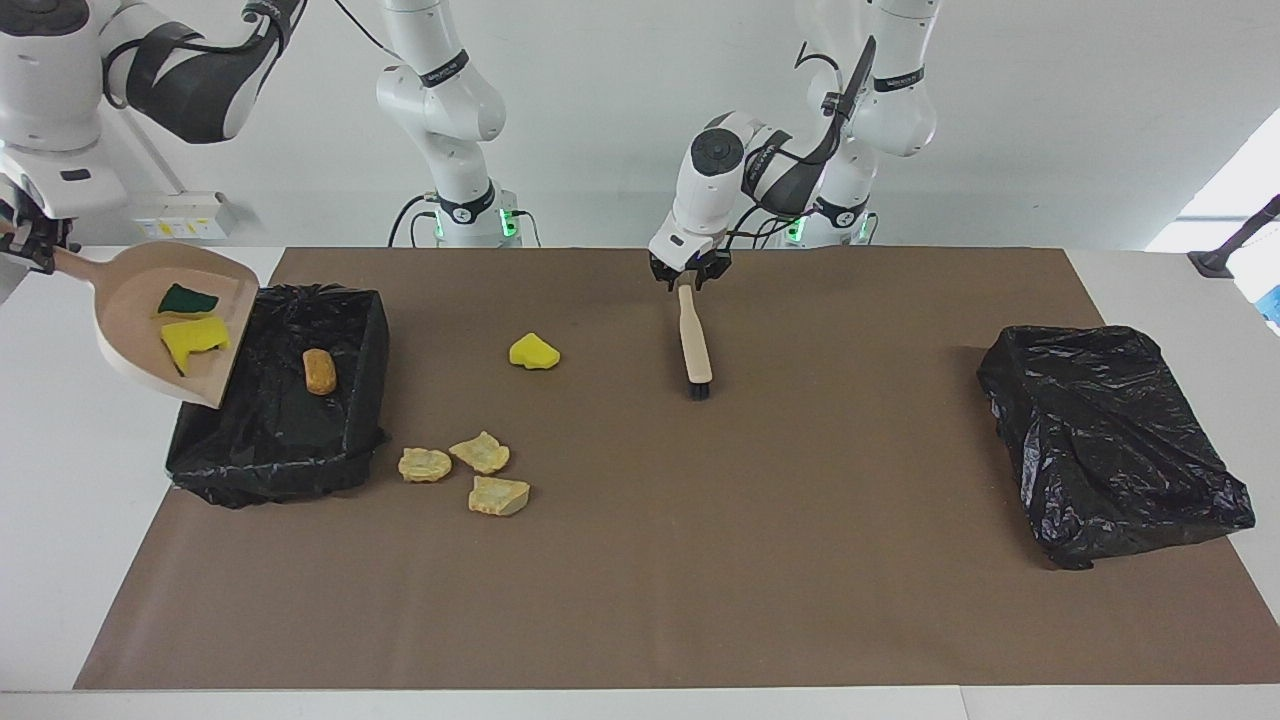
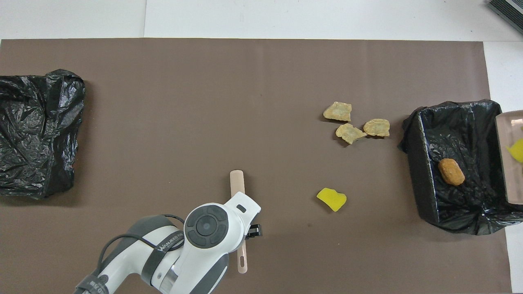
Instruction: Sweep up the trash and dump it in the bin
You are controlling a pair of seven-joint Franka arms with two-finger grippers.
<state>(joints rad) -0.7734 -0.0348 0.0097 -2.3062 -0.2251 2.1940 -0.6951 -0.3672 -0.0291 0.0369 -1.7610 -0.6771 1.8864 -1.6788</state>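
My right gripper [image 1: 35, 245] is shut on the handle of the beige dustpan [image 1: 135, 345], held tilted above the black-lined bin [image 1: 260, 465]. A yellow sponge wedge [image 1: 195, 338] and a green-backed one [image 1: 185, 298] lie in the pan. The orange-brown nugget [image 1: 320, 370] rests inside the bin [image 2: 423, 192]. Trash on the brown mat: a yellow wedge [image 1: 533, 351] and three tan lumps [image 1: 425, 464], [image 1: 481, 452], [image 1: 498, 495]. My left gripper [image 1: 688, 278] is at the handle end of the beige brush [image 1: 694, 340], whose bristles touch the mat.
A second black bag-covered box [image 1: 1110, 440] sits at the left arm's end of the mat. The brown mat [image 1: 700, 580] covers most of the table, with white table edge around it. The tan lumps lie close beside the bin.
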